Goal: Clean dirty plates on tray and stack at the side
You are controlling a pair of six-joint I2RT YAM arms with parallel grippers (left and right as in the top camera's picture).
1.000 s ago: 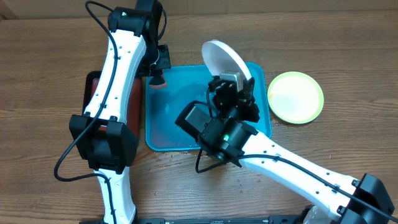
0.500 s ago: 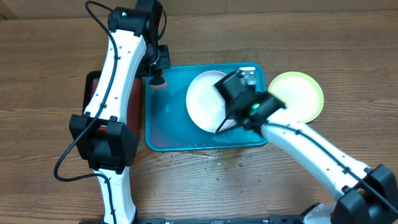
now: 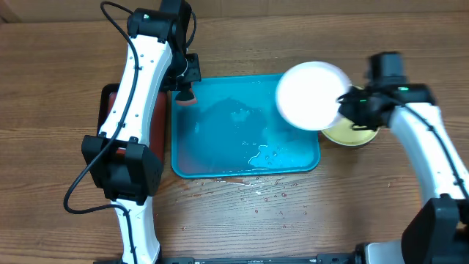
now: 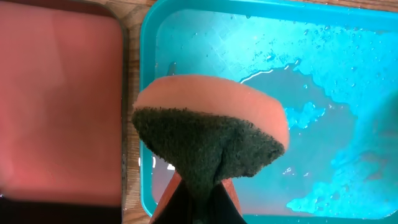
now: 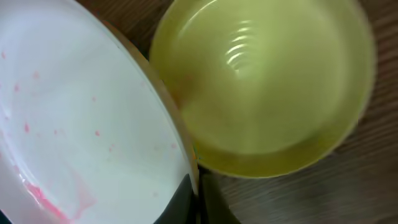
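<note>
My right gripper (image 3: 343,103) is shut on the rim of a white plate (image 3: 313,94), which hangs tilted over the right end of the turquoise tray (image 3: 220,169) and partly covers the pale green plate (image 3: 352,136) lying on the wood. The right wrist view shows the white plate (image 5: 74,124) with faint pink smears, its rim pinched by my right gripper (image 5: 196,196), above the green plate (image 5: 261,87). My left gripper (image 4: 199,205) is shut on an orange sponge with a dark scrub face (image 4: 208,140), held over the tray's wet left end (image 4: 146,74). No blue plate is in view.
A dark red tray (image 3: 157,117) lies left of the turquoise tray, mostly under my left arm; the left wrist view shows it too (image 4: 56,99). Water pools on the turquoise tray floor (image 3: 267,155), and droplets dot the wood in front of it (image 3: 267,194).
My right arm has carried the white plate from over the tray's middle rightward to above the green plate. The left arm and sponge have not moved.
</note>
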